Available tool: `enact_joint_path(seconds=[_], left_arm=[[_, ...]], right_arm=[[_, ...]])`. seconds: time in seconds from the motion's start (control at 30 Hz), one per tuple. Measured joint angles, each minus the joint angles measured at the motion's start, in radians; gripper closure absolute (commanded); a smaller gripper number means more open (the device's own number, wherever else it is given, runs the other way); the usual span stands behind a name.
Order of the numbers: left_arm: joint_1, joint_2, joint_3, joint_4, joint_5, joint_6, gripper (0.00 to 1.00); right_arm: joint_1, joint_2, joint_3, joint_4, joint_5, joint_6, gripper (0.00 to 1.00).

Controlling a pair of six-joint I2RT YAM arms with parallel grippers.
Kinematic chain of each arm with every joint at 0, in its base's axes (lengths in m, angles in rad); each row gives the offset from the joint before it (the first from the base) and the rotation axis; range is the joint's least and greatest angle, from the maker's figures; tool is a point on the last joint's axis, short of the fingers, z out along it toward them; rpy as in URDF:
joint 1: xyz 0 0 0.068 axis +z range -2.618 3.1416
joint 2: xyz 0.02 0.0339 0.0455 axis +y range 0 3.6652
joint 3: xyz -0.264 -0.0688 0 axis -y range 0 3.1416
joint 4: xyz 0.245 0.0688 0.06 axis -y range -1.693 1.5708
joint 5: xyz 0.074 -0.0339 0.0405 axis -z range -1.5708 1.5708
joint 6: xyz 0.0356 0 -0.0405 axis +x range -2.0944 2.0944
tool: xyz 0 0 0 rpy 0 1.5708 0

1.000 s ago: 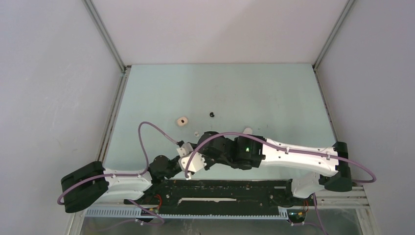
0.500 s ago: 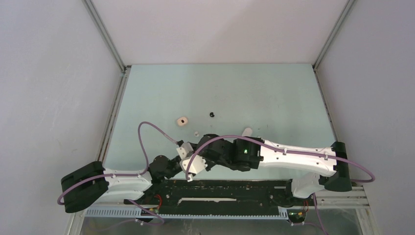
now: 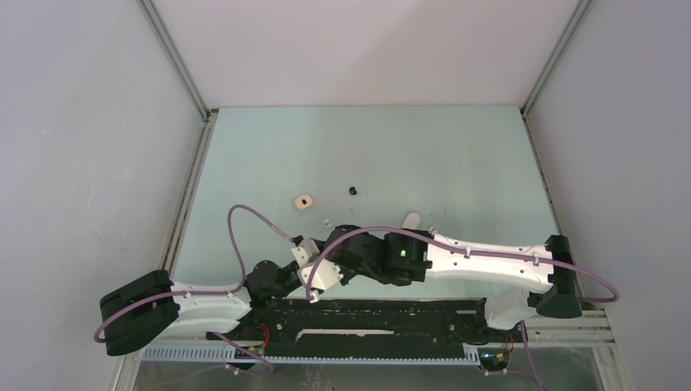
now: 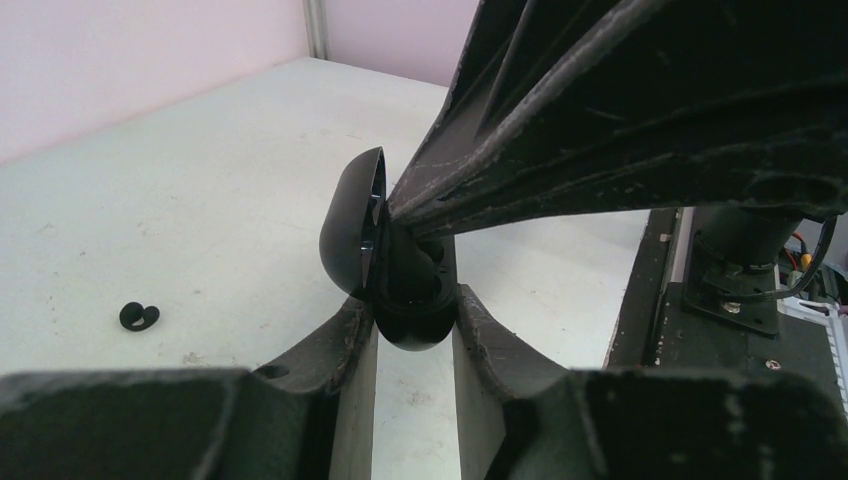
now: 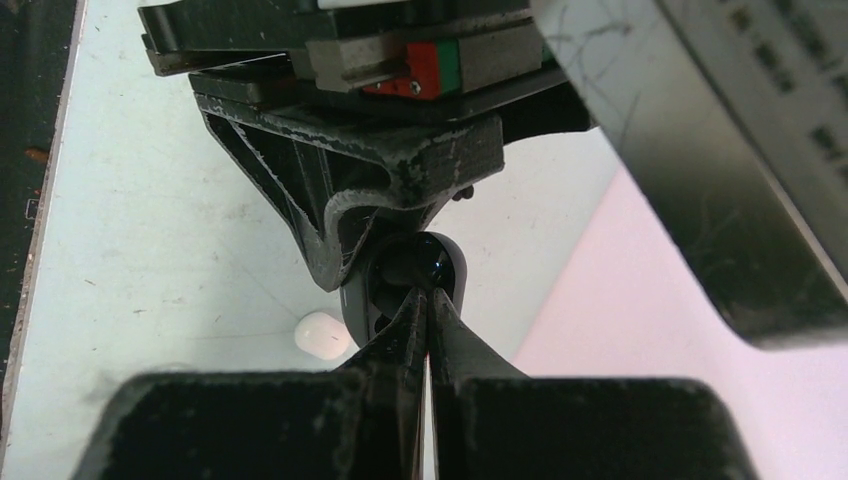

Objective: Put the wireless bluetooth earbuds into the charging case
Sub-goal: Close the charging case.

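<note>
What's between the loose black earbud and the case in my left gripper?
Only bare table, seen in the left wrist view, between the black earbud and the black case clamped in the left gripper.

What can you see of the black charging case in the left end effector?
The black charging case is a small, rounded shell of glossy plastic. It is open, with its domed lid hinged back to one side. The left end effector clamps the lower half between its two fingers and appears to hold it raised off the table. The opening is turned toward the right end effector, whose shut tips reach into it and hide the sockets. What lies inside cannot be told.
</note>
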Motion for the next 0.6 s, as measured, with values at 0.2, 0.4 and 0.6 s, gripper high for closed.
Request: enact_joint_path(seconds=[0.2,0.4,0.6], left_arm=[[0.0,0.0,-0.001,0.001,-0.007,0.0,1.0],[0.0,-0.004,-0.001,0.002,-0.006,0.001,1.0],[0.0,-0.004,-0.004,0.003,0.002,0.003,1.0]], right_arm=[[0.0,0.005,0.0,0.004,-0.003,0.005,1.0],[-0.008,0.011,0.0,0.008,-0.01,0.037,1.0],[-0.023,0.018,0.006,0.008,-0.035,0.062,0.85]])
